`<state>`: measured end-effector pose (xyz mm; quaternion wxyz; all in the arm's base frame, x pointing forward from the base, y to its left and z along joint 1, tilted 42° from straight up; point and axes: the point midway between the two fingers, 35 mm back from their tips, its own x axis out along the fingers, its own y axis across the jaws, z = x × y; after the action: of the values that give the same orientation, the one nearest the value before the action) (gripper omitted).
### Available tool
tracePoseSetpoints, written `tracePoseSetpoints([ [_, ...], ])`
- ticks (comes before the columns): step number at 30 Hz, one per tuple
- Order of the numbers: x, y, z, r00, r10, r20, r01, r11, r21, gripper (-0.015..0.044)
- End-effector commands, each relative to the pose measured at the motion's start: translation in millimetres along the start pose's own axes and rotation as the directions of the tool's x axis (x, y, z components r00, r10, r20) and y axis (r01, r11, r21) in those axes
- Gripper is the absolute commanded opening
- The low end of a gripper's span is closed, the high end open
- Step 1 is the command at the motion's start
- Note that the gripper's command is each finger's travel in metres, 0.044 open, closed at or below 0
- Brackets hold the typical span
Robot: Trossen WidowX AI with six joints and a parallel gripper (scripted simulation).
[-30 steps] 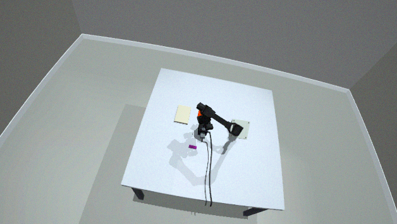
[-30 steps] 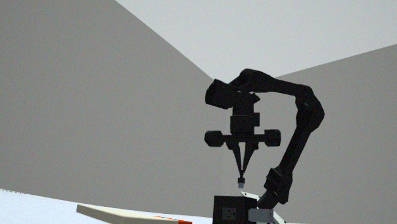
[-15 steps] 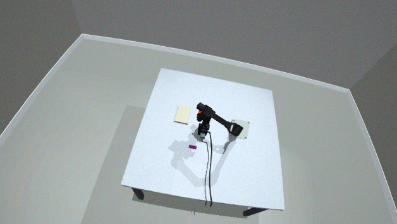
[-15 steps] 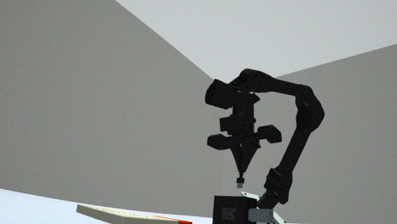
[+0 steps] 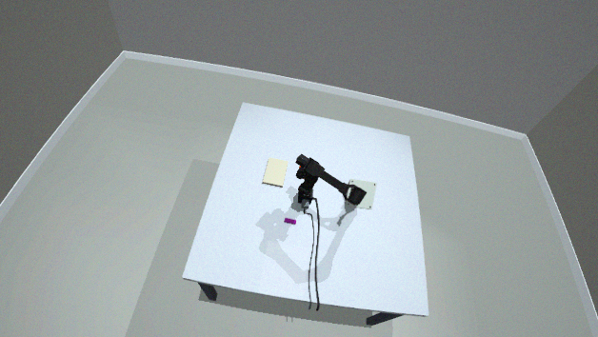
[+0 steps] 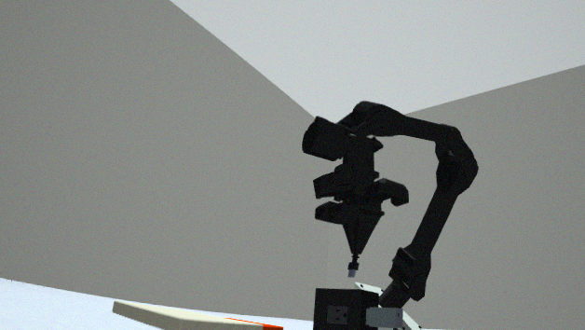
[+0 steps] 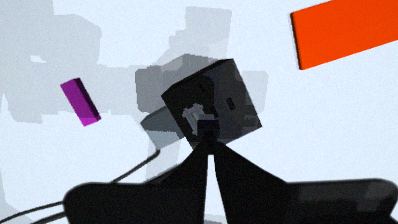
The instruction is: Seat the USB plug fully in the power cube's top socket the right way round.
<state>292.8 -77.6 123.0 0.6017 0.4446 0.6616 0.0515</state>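
Note:
My gripper (image 6: 354,257) (image 7: 209,148) (image 5: 305,194) points straight down and is shut on the small USB plug (image 6: 352,269) (image 7: 208,127). In the side view the plug hangs a short way above the top of the black power cube (image 6: 341,307) (image 7: 225,92), clear of it. In the wrist view the plug sits over the cube's top face, turned at an angle to the cube's edges. In the overhead view the cube is hidden under the gripper. The dark cables (image 5: 312,247) (image 7: 125,175) from the cube and its grey box trail off over the table's front edge.
A small purple block (image 5: 289,221) (image 7: 80,102) lies near the cube. A cream pad (image 5: 275,172) (image 6: 182,317) lies at the left, and an orange face (image 7: 345,30) (image 6: 256,323) shows beside it. A grey box (image 6: 384,317) (image 7: 150,82) adjoins the cube. The arm's base plate (image 5: 368,200) is at the right of the white table (image 5: 362,267).

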Motion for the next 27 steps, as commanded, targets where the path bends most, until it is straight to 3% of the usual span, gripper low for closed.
tracePoseSetpoints([
  [1, 0.2, -0.1, 0.2, 1.0, -0.001, 0.001, 0.001, 0.993, 0.118, 0.0],
  [14, 0.2, -0.1, 0.2, 1.0, -0.001, 0.001, 0.0, 0.897, 0.442, 0.0],
  [27, 0.2, -0.1, 0.2, 1.0, -0.001, 0.001, 0.0, 0.698, 0.716, 0.0],
])
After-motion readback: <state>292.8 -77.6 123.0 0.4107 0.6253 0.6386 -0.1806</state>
